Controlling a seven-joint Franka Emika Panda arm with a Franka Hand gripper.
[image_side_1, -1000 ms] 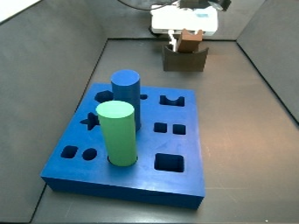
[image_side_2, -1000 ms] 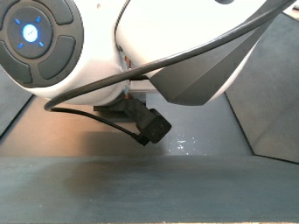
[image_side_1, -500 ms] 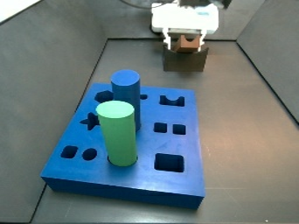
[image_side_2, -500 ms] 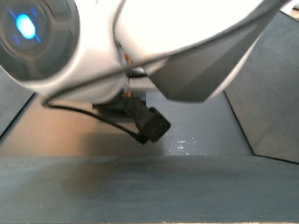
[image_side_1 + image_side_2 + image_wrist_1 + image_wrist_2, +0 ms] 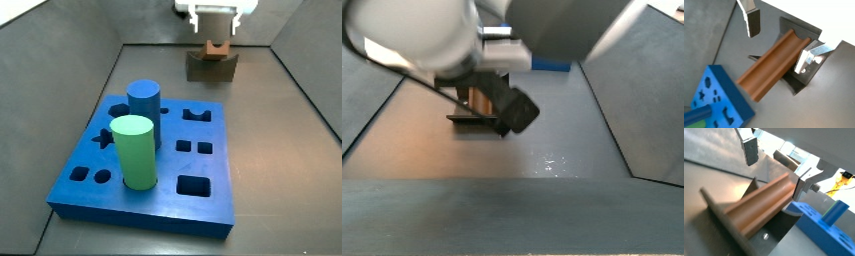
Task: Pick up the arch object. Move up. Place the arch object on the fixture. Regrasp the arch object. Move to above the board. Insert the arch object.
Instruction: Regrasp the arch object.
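Gripper: I have the gripper (image 5: 214, 22) hanging above the far end of the floor, well apart from the board (image 5: 94, 195). In both wrist views its silver fingers (image 5: 751, 21) stand spread with nothing pinched between them.

Arch object: the arch object (image 5: 772, 66) rests in the notch of the fixture (image 5: 801, 82), touching neither finger. A side view shows it as a brown piece (image 5: 215, 48) atop the dark block (image 5: 211, 68).

Which way it lies from the tool: directly beneath the open jaws, as I judge from the wrist views, where the bar passes through the gap between the two plates.

Long axis: the bar runs along the notch and across the line joining the fingers, so I reckon a straight descent would put a pad on each long flank.

Step in hand: I read this as the end of the placement, with the piece (image 5: 476, 103) set down and the gripper rising away.

Doubt: the side view behind the arm is mostly blocked by the arm's body, so I cannot confirm the height of the gap from there.
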